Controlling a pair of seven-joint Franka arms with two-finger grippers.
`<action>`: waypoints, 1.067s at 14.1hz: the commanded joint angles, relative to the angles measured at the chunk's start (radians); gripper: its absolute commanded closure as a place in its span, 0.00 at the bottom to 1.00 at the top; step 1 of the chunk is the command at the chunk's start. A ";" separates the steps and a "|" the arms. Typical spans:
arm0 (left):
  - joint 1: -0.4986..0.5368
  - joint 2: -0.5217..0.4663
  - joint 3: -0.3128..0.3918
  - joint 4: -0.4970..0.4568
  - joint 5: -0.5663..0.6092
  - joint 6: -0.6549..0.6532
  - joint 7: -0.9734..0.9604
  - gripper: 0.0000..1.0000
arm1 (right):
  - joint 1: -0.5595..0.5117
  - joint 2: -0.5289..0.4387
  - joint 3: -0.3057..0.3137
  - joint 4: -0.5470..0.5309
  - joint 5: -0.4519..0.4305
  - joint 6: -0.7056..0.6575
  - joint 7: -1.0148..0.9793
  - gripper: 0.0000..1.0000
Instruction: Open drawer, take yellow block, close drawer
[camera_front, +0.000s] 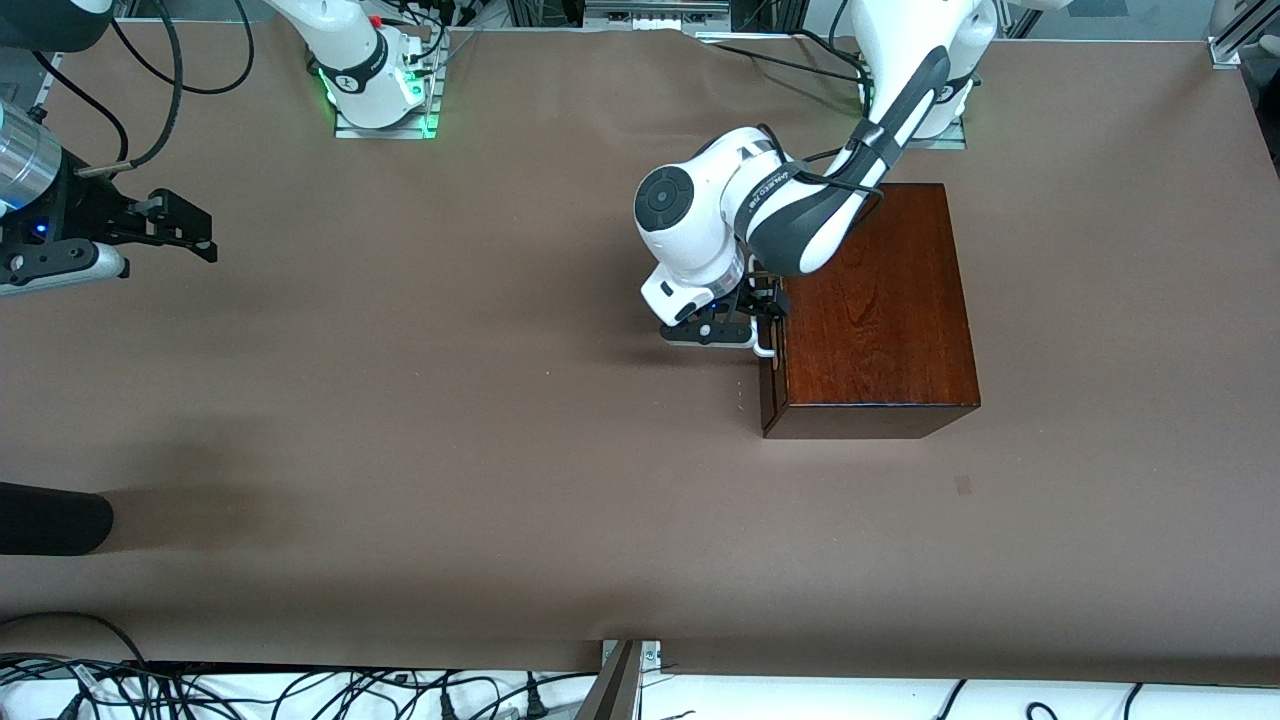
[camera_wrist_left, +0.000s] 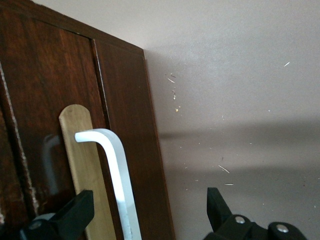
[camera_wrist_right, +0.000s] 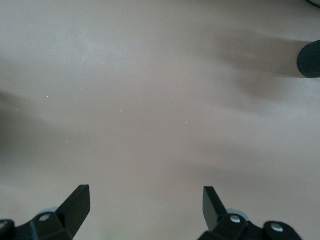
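The glossy wooden box's (camera_front: 870, 310) shut drawer (camera_front: 771, 385), likely stiff, awaits the left gripper's (camera_wrist_left: 147, 217) spread fingers straddling its white handle (camera_wrist_left: 117, 175); right gripper (camera_wrist_right: 145, 207) waits open.

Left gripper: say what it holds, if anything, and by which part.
Nothing yet. The left gripper is open, its fingers either side of the drawer's white handle, not closed on it.

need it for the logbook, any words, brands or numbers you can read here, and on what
Left arm, along its dark band: white lettering, probably a brand name, too small to read.
Wooden box, its drawer and white handle: no text.
Brown table cover: no text.
Right arm's base: only green lights, no words.
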 joint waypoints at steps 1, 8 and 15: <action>-0.009 0.016 0.004 -0.033 0.038 0.016 -0.072 0.00 | -0.017 0.001 0.017 0.013 -0.010 -0.013 0.013 0.00; -0.052 0.042 0.008 -0.032 0.040 0.012 -0.137 0.00 | -0.017 0.001 0.017 0.013 -0.010 -0.013 0.013 0.00; -0.055 0.048 0.002 -0.012 0.031 0.148 -0.141 0.00 | -0.018 0.002 0.016 0.013 -0.010 -0.013 0.013 0.00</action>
